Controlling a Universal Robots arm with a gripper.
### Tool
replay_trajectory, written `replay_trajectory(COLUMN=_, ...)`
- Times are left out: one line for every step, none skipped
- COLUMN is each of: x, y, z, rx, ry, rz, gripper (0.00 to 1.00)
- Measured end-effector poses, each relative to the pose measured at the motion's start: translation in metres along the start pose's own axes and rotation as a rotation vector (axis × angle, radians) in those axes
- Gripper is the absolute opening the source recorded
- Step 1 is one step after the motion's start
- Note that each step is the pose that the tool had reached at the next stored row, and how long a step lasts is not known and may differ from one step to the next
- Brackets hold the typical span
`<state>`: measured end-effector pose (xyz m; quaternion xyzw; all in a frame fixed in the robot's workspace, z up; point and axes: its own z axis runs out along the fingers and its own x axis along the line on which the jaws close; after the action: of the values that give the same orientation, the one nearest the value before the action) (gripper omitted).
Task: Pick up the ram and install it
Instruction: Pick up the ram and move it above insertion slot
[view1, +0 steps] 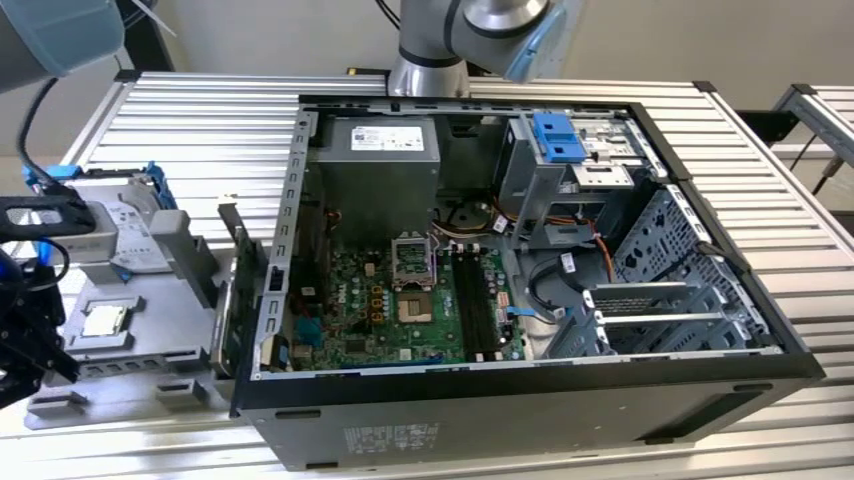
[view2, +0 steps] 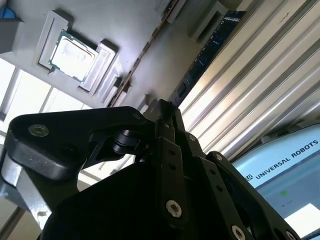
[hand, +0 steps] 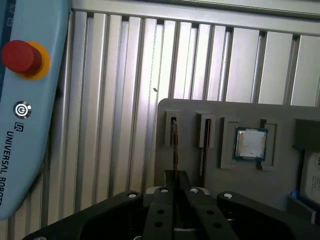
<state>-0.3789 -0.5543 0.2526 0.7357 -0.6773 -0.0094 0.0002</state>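
Robot at the parts tray: the gripper (hand: 176, 175) of a Universal Robots arm (view1: 447, 30) has its jaws drawn narrowly together on the ram (hand: 174, 150), pinching the slim dark blue board along its thin edge. The ram is held edge-on above the slot closest to the rim of a grey parts tray (hand: 285, 112). Half its length shows beyond the fingertips; the rest is hidden behind the gripper.

A second thin strip (hand: 206, 137) sits in the neighbouring slot, between the ram and a silver processor chip (hand: 251, 144) that lies flat in its own square recess. A teach pendant (hand: 30, 150) with a red stop button lies near the tray.

The exterior view shows the tray on a ribbed aluminium worktop (view1: 200, 110), at the exterior view's left of an open computer case (view1: 534, 410). The case lies on its side with the green motherboard (view1: 360, 300) exposed. Its long black memory slots (view1: 474, 300) are well apart from the ram.
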Motion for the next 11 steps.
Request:
replay_trajectory(x=0.0, y=0.0, z=-0.0013, rx=0.0, ry=0.0, rz=0.0, gripper=0.0)
replay_trajectory(x=0.0, y=0.0, z=-0.0026, rx=-0.0001, ry=0.0001, rz=0.001, gripper=0.0)
replay_trajectory(x=-0.0001, y=0.0, z=-0.0037, rx=-0.0001, ry=0.0, rz=0.004, gripper=0.0)
replay_trajectory(x=-0.0001, y=0.0001, z=-0.0049, rx=0.0001, ry=0.0, rz=0.006, gripper=0.0)
replay_trajectory(x=-0.0001, y=0.0001, z=-0.0065, rx=0.0001, ry=-0.0001, rz=0.008, gripper=0.0)
replay_trajectory(x=-0.0001, y=0.0001, z=-0.0082, rx=0.0, ry=0.0, rz=0.01, gripper=0.0)
replay_trajectory(x=-0.0001, y=0.0001, z=-0.0098, rx=0.0001, ry=-0.0001, rz=0.012, gripper=0.0)
replay_trajectory(x=-0.0001, y=0.0001, z=-0.0115, rx=0.0, ry=0.0, rz=0.015, gripper=0.0)
replay_trajectory(x=-0.0002, y=0.0002, z=-0.013, rx=0.0002, ry=-0.0002, rz=0.017, gripper=0.0)
replay_trajectory(x=-0.0002, y=0.0002, z=-0.0146, rx=0.0002, ry=-0.0002, rz=0.019, gripper=0.0)
replay_trajectory(x=-0.0002, y=0.0002, z=-0.0162, rx=0.0001, ry=-0.0002, rz=0.022, gripper=0.0)
